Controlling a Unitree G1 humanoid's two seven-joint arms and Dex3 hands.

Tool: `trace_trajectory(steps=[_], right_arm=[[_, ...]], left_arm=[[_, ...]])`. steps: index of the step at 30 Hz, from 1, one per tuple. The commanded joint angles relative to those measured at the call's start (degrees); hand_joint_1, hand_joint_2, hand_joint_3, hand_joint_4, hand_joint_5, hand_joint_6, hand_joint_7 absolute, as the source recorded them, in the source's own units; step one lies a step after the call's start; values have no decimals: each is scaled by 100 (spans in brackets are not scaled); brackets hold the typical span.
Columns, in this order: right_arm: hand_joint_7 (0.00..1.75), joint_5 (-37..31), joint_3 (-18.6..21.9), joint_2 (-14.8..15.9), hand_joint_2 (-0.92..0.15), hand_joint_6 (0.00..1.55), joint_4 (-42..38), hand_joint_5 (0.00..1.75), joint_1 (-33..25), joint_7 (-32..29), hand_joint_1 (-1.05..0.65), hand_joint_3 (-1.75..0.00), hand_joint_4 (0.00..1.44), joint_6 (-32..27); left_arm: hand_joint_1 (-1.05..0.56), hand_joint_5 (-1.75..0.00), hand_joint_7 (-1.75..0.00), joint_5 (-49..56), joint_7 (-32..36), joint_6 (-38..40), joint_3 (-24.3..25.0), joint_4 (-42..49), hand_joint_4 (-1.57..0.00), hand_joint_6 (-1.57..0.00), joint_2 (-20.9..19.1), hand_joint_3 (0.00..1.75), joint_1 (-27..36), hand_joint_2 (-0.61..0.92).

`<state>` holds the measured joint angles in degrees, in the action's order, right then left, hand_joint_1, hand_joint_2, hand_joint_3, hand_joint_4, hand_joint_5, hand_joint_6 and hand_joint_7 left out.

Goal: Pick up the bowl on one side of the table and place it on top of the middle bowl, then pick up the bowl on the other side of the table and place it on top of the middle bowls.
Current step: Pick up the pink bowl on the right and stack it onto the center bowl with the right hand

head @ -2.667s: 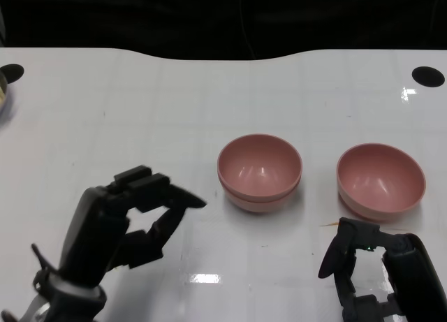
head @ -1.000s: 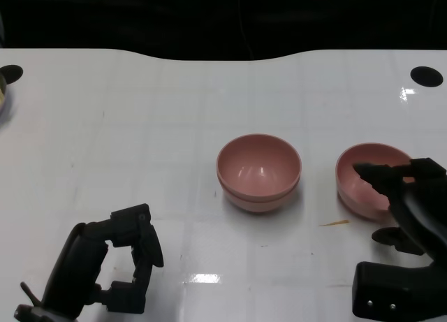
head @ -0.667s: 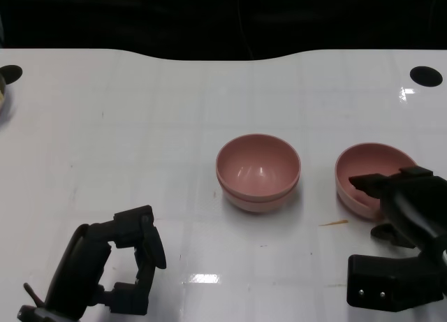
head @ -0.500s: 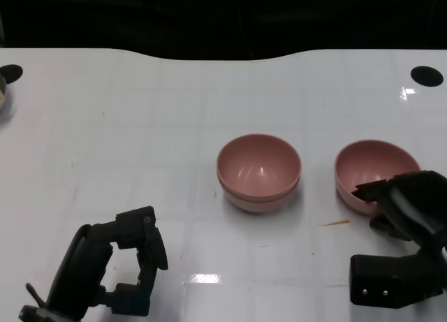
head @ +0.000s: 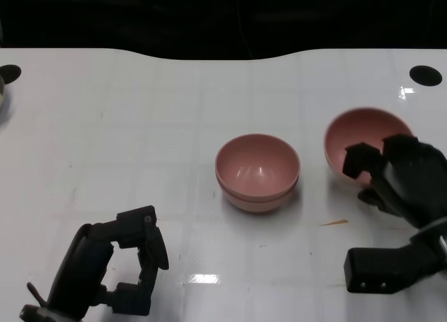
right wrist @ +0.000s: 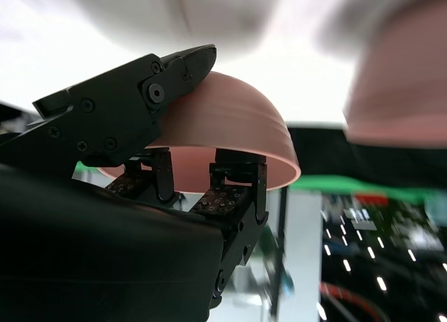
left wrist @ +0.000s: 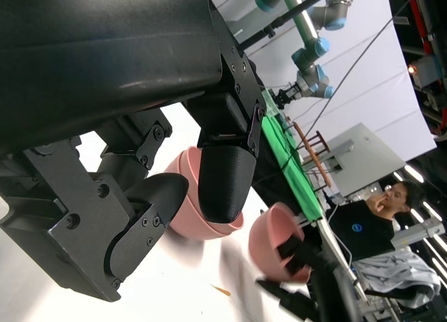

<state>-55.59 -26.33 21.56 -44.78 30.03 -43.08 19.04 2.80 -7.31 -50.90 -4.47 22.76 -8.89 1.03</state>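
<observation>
One pink bowl (head: 353,142) pinched at its rim by the right robot hand (head: 398,175), left robot hand (head: 122,262) empty, fingers closed.

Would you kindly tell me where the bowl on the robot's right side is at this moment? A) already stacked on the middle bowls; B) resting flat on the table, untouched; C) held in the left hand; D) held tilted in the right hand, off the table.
D: the right hand grips the pink bowl by its rim, tilted and raised, apart from the middle bowls.
</observation>
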Motion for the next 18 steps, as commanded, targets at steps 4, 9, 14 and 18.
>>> trace_trajectory(steps=[4,9,14,18], right_arm=[[174,264,136,62,-87,78,923,175,130,14,-11,-6,99,148],[175,386,190,-140,-82,78,1862,175,132,347,-9,-7,101,88],[175,338,205,-242,-59,78,2040,175,134,437,-11,-53,103,-2],[175,372,133,-403,-24,79,2105,175,267,554,-10,-113,103,71]], left_arm=[[-2,-175,-160,-18,-53,19,81,-36,-97,-86,-72,165,13,24],[-1,-175,-160,26,-46,41,95,-33,-97,-86,-76,165,8,24],[-1,-175,-160,20,-53,27,94,-18,-97,-86,-71,166,3,24],[-1,-175,-160,15,-69,39,81,2,-97,-87,-65,166,-20,23]])
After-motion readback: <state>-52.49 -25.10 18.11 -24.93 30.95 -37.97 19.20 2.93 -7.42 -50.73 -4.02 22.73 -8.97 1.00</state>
